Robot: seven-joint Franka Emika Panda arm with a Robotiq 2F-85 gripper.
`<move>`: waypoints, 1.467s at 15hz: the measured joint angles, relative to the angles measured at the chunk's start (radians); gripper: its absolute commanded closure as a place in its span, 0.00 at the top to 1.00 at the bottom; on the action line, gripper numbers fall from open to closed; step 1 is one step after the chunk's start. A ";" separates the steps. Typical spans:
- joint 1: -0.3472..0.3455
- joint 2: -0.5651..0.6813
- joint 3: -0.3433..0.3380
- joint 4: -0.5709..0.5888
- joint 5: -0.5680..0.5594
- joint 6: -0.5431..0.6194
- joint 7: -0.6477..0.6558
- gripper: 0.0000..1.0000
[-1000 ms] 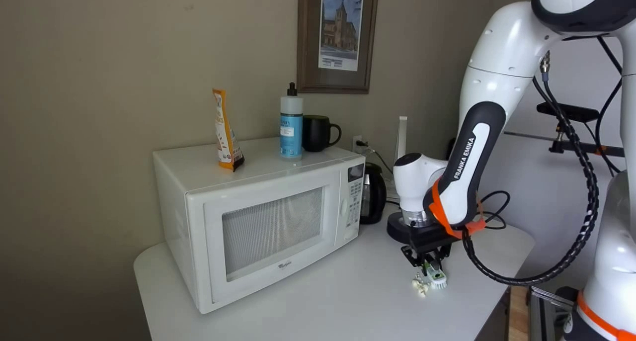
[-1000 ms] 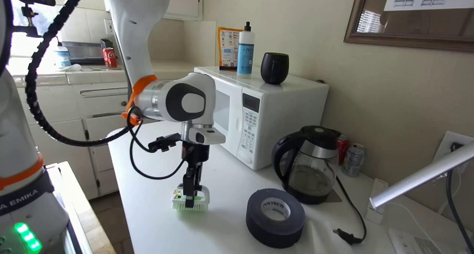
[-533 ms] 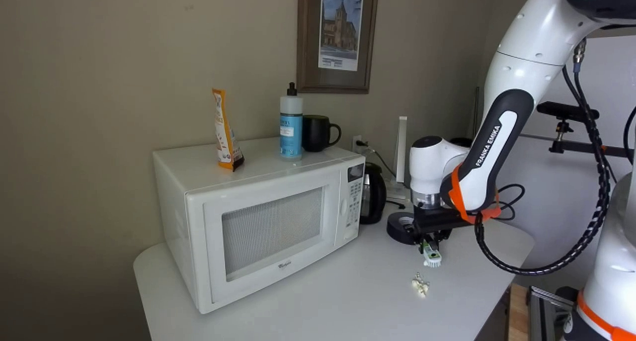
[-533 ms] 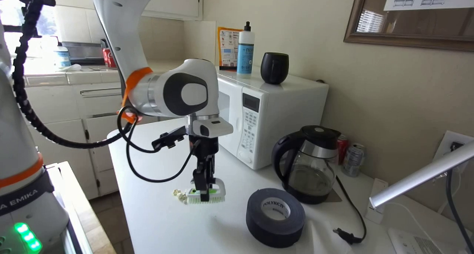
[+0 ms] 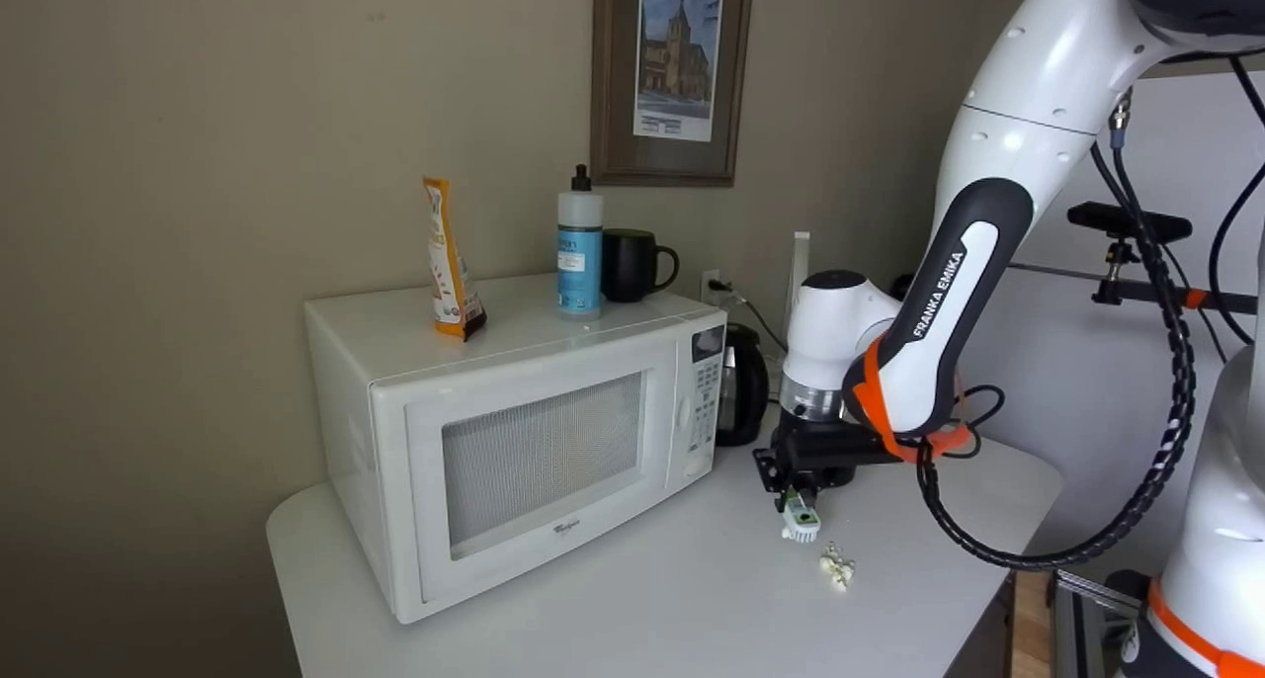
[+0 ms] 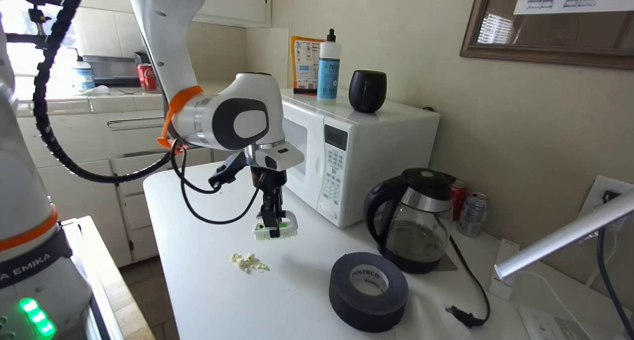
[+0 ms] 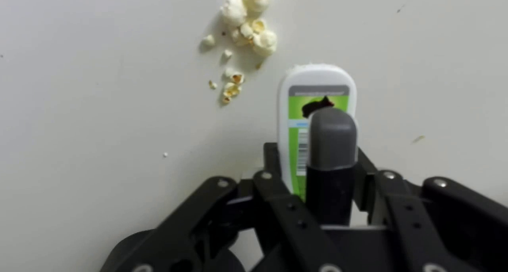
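Pinching the brush [image 7: 297,121] in my pincer [image 7: 317,161], its jaws against either side, I have it bristles-down just above the tabletop [image 6: 213,290]. Popcorn [image 7: 248,30] lies near it, a clump with loose bits. Farther out, in an exterior view, I see the tape [image 6: 369,308] and the kettle [image 6: 416,236], then the microwave [image 6: 376,156] carrying a bag [image 6: 305,62], a bottle [image 6: 328,77] and a mug [image 6: 367,91]. A picture [image 5: 677,55] hangs beyond.

Beige wall [image 5: 198,144] behind the white table [image 6: 213,300], framed picture [image 5: 678,60] above the table, white cabinets [image 6: 74,211] and tiled counter [image 6: 119,103] beyond the table, bright window [image 6: 20,20] farther from the table, brown floor [image 6: 151,290] below it
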 measured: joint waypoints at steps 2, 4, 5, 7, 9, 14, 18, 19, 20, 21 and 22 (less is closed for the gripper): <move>0.008 0.019 0.031 0.000 0.008 0.060 -0.001 0.18; 0.011 0.031 0.051 0.001 0.012 0.125 -0.001 0.18; 0.008 0.035 0.065 0.001 0.032 0.147 -0.001 0.18; -0.012 0.049 0.130 0.001 0.149 0.162 -0.028 0.43; -0.017 0.071 0.162 0.018 0.179 0.138 -0.047 0.43; -0.026 0.085 0.169 0.034 0.193 0.136 -0.035 0.18; -0.034 0.093 0.253 0.059 0.412 0.147 -0.030 0.18; -0.025 0.096 0.266 0.073 0.488 0.147 -0.037 0.18; -0.011 0.102 0.266 0.089 0.547 0.147 -0.039 0.18; 0.002 0.109 0.261 0.108 0.595 0.144 -0.039 0.18; 0.008 0.118 0.257 0.130 0.636 0.137 -0.039 0.18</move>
